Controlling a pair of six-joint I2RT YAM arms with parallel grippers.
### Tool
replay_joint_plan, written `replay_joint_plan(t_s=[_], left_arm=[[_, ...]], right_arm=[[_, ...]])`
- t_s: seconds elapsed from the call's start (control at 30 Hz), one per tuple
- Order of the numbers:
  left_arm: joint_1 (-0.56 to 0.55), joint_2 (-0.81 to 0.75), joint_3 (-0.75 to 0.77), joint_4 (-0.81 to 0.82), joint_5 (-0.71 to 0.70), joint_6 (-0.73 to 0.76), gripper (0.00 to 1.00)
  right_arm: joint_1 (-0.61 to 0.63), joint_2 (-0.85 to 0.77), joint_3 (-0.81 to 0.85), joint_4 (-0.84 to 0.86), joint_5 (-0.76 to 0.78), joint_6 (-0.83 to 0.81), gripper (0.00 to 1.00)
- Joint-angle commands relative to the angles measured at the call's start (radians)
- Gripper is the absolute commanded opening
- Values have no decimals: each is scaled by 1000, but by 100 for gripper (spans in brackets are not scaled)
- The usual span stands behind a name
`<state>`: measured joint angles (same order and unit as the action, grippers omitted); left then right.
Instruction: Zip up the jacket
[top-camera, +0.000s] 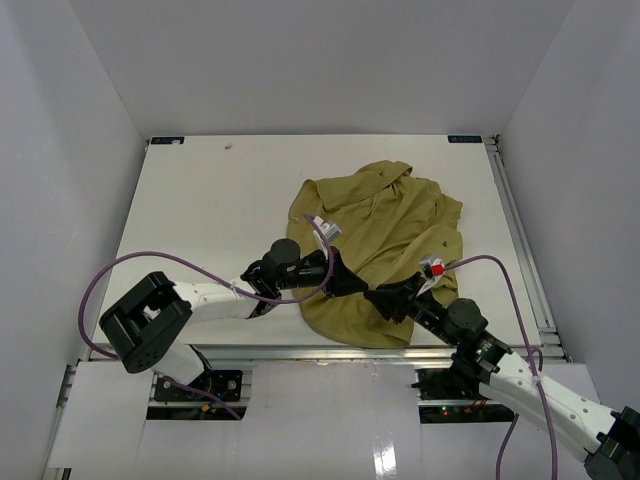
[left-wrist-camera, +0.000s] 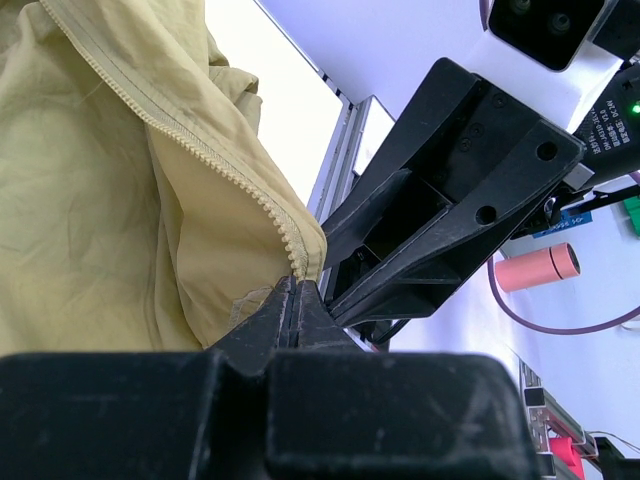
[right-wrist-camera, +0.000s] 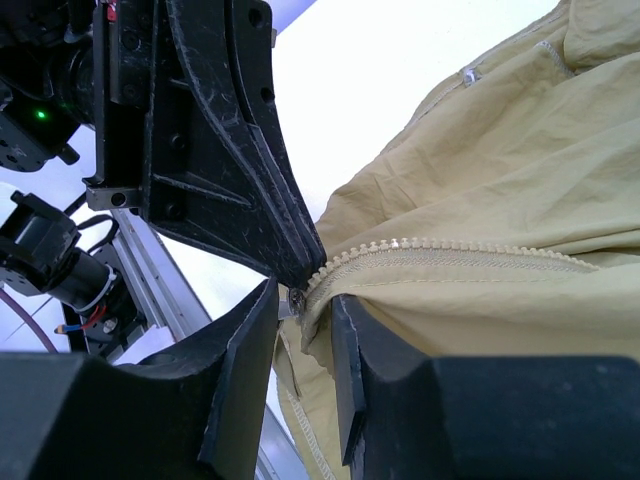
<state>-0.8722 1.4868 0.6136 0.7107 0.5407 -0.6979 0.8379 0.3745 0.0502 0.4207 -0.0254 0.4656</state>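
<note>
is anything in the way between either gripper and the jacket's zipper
Nothing visible. The left gripper is already shut on the jacket at the bottom end of its zipper teeth. The right gripper straddles the fabric right beside it; whether it is clamped is unclear.

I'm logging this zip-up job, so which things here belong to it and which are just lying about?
Job: jacket, its zipper teeth, left gripper, right gripper.
Just about: purple cables, table, side rail.
</note>
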Motion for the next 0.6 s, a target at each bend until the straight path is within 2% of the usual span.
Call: replay_joint_plan(t_s=[0.0,0.3,0.57], left_arm=[[7,-39,-14,-11,15,7,0],[13,-43,-21,-1,15,5,0],[15,-42,-12,1,21,-3,0]], right_arm=[[0,-21,-44,64,-1,-1,32],[0,-17,-70,44,19,5,19],[0,21,-18,-8,15,-5,23]])
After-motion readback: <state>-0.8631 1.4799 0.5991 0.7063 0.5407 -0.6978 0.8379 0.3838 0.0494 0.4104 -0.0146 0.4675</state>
